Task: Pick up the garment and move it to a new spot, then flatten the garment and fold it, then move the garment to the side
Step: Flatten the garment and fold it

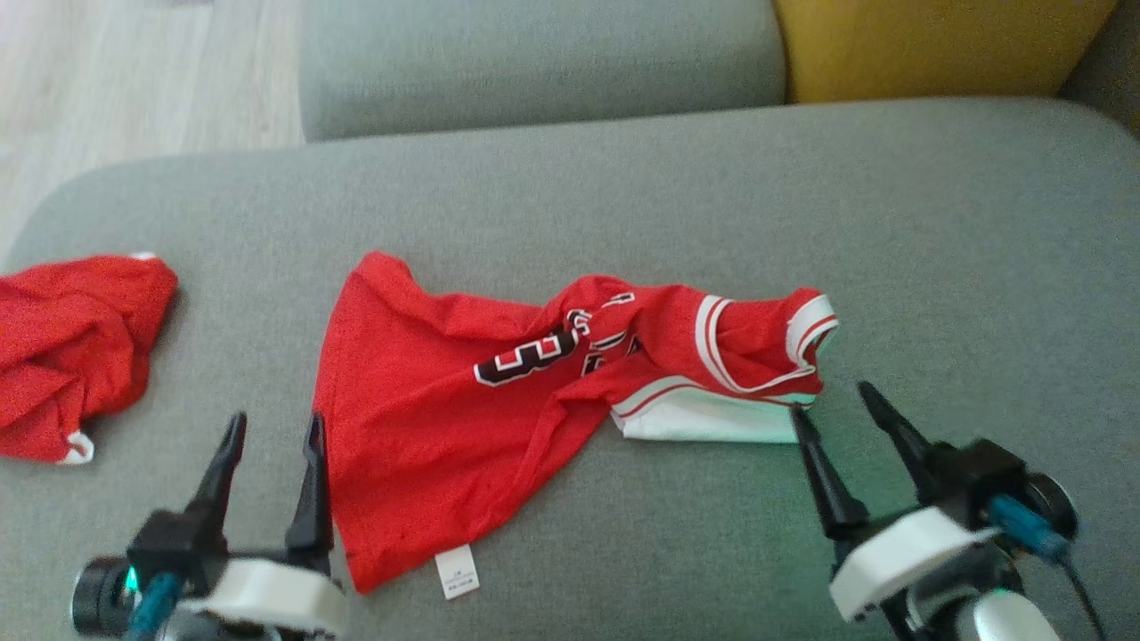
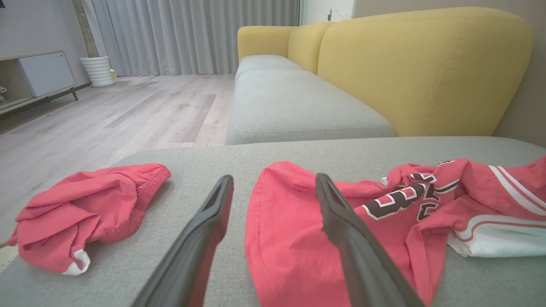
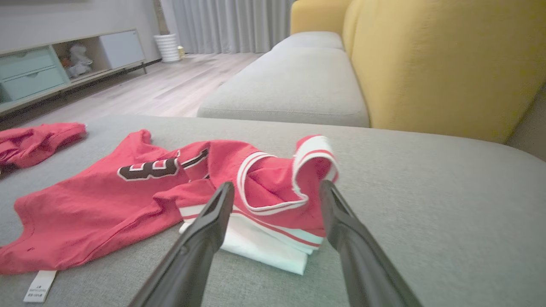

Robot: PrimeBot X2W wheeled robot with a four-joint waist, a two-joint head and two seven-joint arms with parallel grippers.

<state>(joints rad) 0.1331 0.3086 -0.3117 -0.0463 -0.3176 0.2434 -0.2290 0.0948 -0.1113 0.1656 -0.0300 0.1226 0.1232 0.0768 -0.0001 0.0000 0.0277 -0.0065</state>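
Head view, left to right. At the far left a crumpled red garment (image 1: 80,347) lies apart on the grey sofa seat (image 1: 802,196); it appears to play no part in this step. The left gripper (image 1: 274,420) hovers low over the seat with jaws spread and holding nothing, its inner finger just beside the left edge of the red basketball jersey (image 1: 427,418). Contact cannot be judged.

The jersey lies across the middle of the seat. Its body is partly spread toward the left and near side, with a white label (image 1: 457,572) showing at the hem, while the striped, white-trimmed shoulder end is bunched and folded over at the right. The right gripper (image 1: 828,399) is just beside that bunched end, jaws likewise spread and empty. A yellow backrest (image 1: 935,44) rises beyond.

The step in hand is probably flattening — a grasp at each end. To do it well, each pair of jaws should take a firm trimmed edge rather than loose mesh and avoid nipping the cushion cover. The arms should then draw apart evenly — the right side first needs unrolling, since its layers overlap.
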